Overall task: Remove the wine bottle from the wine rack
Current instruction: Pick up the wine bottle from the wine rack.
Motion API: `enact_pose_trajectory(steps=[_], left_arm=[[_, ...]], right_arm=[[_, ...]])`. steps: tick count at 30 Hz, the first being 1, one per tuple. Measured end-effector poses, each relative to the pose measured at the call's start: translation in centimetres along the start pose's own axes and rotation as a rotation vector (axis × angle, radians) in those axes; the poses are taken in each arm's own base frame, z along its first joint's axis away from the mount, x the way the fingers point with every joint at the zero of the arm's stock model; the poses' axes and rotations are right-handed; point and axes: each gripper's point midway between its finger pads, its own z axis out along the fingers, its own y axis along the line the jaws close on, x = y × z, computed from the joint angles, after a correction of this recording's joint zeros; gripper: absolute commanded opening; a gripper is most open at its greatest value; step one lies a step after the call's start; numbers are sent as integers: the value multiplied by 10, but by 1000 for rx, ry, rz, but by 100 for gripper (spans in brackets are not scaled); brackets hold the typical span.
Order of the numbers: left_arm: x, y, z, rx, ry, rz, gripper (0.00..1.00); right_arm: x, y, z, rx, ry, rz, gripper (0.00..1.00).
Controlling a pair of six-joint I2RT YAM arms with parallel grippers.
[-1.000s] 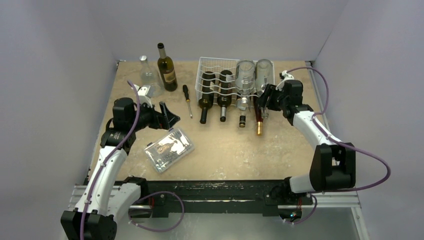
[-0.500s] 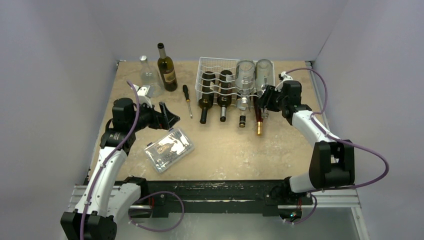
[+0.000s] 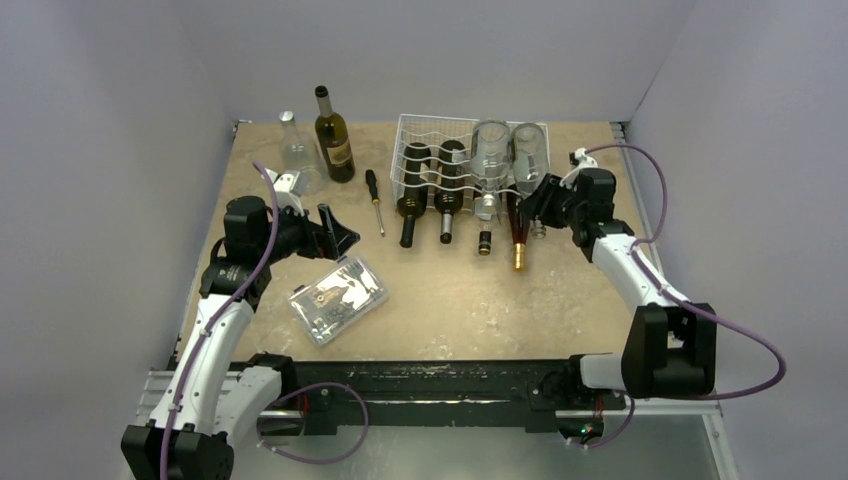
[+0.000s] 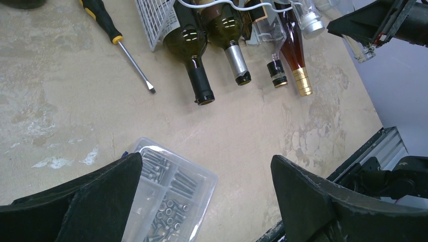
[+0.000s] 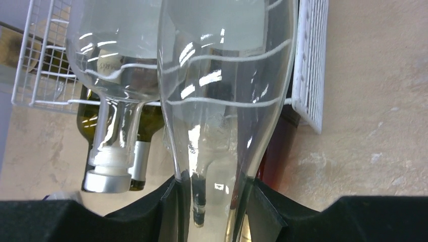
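Your right gripper [image 5: 212, 194] has its black pads against both sides of the bottle's [image 5: 222, 75] slim neck and is clamped on it. The bottle is clear, glossy glass with a swelling shoulder. It lies in the right end of the rack [image 5: 309, 60], on the upper layer, neck toward the arms. The rack is a white wire basket with wavy rows, at the far middle of the table [image 3: 450, 290].

A second clear bottle [image 5: 108, 60] with a silver cap lies just beside it. Dark green bottles [image 3: 413, 185] fill the left rows. An amber bottle [image 4: 295, 55] with a gold cap lies below, mostly hidden. Glare and see-through glass blur what lies behind the neck, and its mouth is cut off in the wrist view.

Your left gripper [image 4: 205, 166] hangs with jaws wide apart, empty, above a clear plastic box [image 4: 171, 196] of screws.

The tabletop is mottled tan board with pale scuffs, between plain grey walls [image 3: 120, 150].
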Motion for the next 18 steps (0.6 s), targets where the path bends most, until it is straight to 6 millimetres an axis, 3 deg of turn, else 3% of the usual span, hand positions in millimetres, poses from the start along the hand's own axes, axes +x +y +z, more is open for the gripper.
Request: enact_pose_trajectory(steps=[18], left_arm=[[0, 0, 0, 1, -1, 0, 100]], right_arm=[[5, 8, -30, -142, 8, 153, 0]])
